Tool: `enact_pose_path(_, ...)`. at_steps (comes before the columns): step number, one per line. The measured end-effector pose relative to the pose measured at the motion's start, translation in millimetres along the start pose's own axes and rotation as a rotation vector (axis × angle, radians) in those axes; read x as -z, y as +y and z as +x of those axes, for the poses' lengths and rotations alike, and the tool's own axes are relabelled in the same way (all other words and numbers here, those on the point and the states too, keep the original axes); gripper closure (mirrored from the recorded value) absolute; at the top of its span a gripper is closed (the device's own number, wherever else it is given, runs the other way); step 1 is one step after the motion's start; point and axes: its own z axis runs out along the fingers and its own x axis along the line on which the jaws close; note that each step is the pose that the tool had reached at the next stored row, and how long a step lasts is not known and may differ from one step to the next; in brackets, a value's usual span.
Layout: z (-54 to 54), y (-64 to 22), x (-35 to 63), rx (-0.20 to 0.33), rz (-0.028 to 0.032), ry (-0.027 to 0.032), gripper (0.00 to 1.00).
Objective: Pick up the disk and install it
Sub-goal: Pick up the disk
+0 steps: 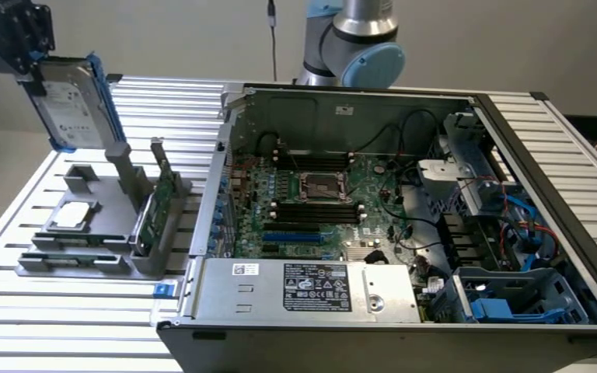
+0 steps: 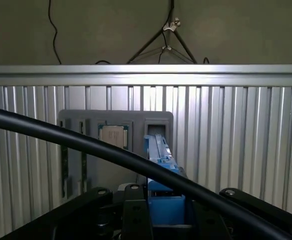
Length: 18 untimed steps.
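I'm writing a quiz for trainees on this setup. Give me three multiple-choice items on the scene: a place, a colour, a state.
1. Where is the disk?
A. on the floor
B. in the air over the grey holder
C. in a cardboard box

2. What colour are the disk's rails?
A. blue
B. red
C. yellow

3. How is the claw?
A. open and empty
B. holding a screwdriver
C. shut on the disk

Answers:
1 B: it hangs from the claw, clear of the holder.
2 A: blue strips run along its edges.
3 C: it grips the disk's top end.

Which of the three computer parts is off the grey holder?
The disk, hanging from the gripper; the processor chip and green card sit in the holder.
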Motion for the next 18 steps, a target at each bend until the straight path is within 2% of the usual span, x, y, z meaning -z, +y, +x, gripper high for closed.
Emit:
enact_pose_path(3,2.5,-2.6,13.6,0.000,-0.0001,0.0001,0.67)
enact_pose_path(6,7.5,-9.3,26.5,0.000,-0.0001,-0.0006,0.67)
enact_pose_path(9,13.3,-19.2,37.2,0.000,0.0000,-0.0018,0.67)
enact_pose_path(18,27.2,-54.7,61.3,0.000,0.0000,-0.0081,0.67)
